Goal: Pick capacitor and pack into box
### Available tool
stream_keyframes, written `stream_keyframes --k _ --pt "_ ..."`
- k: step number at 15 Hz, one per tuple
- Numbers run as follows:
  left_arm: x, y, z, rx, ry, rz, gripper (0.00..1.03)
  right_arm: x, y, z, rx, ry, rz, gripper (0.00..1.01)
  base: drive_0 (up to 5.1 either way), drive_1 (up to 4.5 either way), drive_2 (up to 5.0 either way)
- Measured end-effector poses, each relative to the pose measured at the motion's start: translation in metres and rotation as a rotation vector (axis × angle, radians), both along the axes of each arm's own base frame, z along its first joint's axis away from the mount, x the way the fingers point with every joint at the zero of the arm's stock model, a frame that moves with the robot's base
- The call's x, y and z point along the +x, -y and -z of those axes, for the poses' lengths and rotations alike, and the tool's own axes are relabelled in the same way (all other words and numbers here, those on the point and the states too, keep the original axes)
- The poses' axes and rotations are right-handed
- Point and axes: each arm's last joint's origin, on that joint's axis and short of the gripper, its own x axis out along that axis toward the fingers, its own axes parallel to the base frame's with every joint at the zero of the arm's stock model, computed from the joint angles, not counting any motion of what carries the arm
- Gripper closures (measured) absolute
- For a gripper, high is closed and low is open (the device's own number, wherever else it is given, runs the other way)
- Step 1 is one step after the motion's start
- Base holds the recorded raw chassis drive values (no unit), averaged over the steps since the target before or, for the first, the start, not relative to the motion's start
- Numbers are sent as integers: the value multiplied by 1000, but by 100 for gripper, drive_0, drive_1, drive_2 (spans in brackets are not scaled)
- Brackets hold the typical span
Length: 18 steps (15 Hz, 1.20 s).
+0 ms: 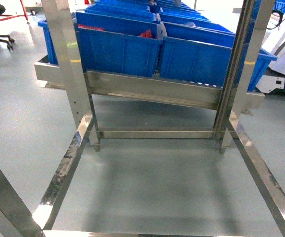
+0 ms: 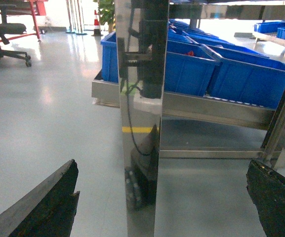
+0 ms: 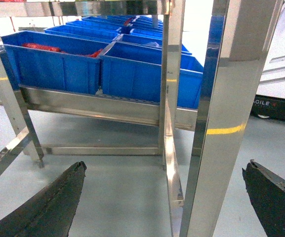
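Observation:
The box is out of view in all three views, and I cannot make out a capacitor. Red items [image 1: 145, 33] lie in more than one blue bin [image 1: 117, 47], too small to identify. My left gripper [image 2: 163, 168] is open with nothing between its black fingers [image 2: 53, 202]; a polished steel post [image 2: 141, 123] stands straight ahead of it. My right gripper [image 3: 166, 168] is open and empty as well, facing another steel post [image 3: 221, 123]. Neither gripper shows in the head view.
A stainless steel rack [image 1: 152, 89] carries rows of blue bins [image 1: 201, 57] on a low sloped shelf. Its posts [image 1: 68, 64] and floor rails [image 1: 261, 173] frame grey floor. An office chair [image 2: 4, 34] stands far left and a white machine [image 3: 280, 74] at the right.

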Motion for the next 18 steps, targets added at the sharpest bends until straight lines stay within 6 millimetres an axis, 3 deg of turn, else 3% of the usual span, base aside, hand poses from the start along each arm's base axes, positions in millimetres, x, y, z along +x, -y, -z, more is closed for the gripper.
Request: stream_keyframes --k 18 --pt "0 0 0 0 -1 -3 5 0 0 0 0 -1 0 3 0 0 0"
